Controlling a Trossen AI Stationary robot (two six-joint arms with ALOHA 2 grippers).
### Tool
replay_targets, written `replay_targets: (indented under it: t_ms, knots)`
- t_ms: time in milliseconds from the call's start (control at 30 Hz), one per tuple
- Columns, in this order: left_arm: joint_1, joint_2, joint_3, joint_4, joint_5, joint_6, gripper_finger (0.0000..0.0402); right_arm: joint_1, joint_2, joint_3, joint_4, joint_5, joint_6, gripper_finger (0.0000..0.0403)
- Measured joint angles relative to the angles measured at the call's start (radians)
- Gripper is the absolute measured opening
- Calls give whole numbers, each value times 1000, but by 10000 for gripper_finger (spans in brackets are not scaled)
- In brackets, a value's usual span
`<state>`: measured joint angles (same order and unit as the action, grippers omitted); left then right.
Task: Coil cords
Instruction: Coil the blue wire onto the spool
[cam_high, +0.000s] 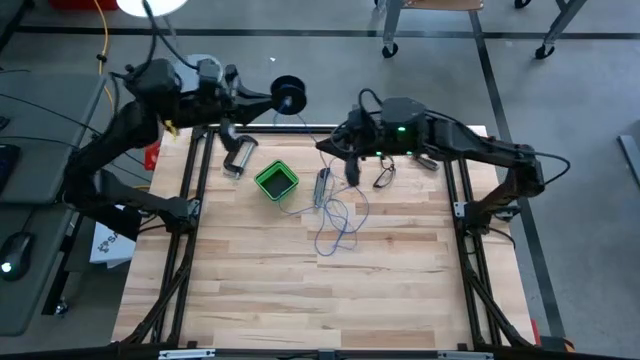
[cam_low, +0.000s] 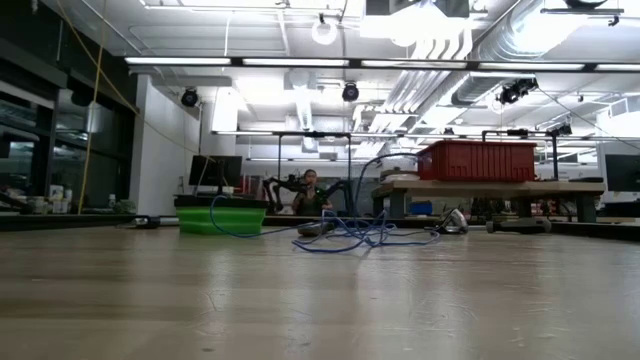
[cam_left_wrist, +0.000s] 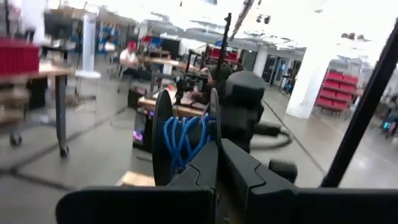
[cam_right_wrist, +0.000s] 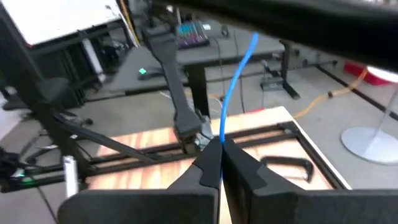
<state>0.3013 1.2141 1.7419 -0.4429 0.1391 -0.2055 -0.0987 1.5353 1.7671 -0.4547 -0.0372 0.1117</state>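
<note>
From above we see the left gripper (cam_high: 268, 97) past the table's (cam_high: 300, 290) far edge, clenched on the spool (cam_high: 289, 93); the spool sits off the table, beyond the green box (cam_high: 276, 180). The left wrist view adds what the top view can't: the spool (cam_left_wrist: 163, 146) stands on edge in the shut fingers (cam_left_wrist: 205, 171), with blue wire (cam_left_wrist: 185, 138) already wound between its flanges.

The right gripper (cam_high: 327, 146) hangs above the table just right of the box, toward the far edge; from above we can't read its jaws. The right wrist view settles it: the fingers (cam_right_wrist: 209, 165) are closed tight on the wire (cam_right_wrist: 235, 81), which rises from the tips as one taut strand toward the dark bar overhead.

The rest of the wire (cam_high: 340, 222) lies in loose loops on the table, just right of the box and nearer us than it; one thin run leads from the box area back toward the spool. The low view shows neither gripper; it does show the wire (cam_low: 350, 232) as a low tangle right of the box (cam_low: 222, 220), one loop arching against the box's side; whether it touches the box we can't tell.

Also right of the box from above: a grey tool (cam_high: 321, 186) and black-framed glasses (cam_high: 385, 176); a black C-shaped clamp with a metal bar (cam_high: 238, 157) lies left of it.
</note>
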Motion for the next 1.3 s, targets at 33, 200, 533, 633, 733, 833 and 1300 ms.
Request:
replay_targets:
  t_ms: [33, 200, 533, 633, 733, 833, 1300]
  knots:
    - [5, -5, 14, -32, -2, -39, 0, 5, -13, 0, -2, 3, -4, 0]
    - [13, -2, 47, -103, 56, -249, 0, 16, -54, 1, 29, 17, -7, 0]
    - [-19, 118, 47, -124, 381, -546, 0, 14, -72, 1, 144, 5, -49, 0]
    - [-31, 163, 47, -78, 468, -586, 0, 14, -72, 1, 149, 0, -64, 0]
    - [-47, 209, 47, 26, 536, -626, 0, 14, -71, 0, 150, 0, -84, 0]
    - [-57, 250, 47, 185, 607, -692, 0, 14, -71, 0, 173, -8, -92, 0]
    - [-31, 398, 47, 841, 643, -901, 0, 15, -71, 0, 305, -46, 1, 1]
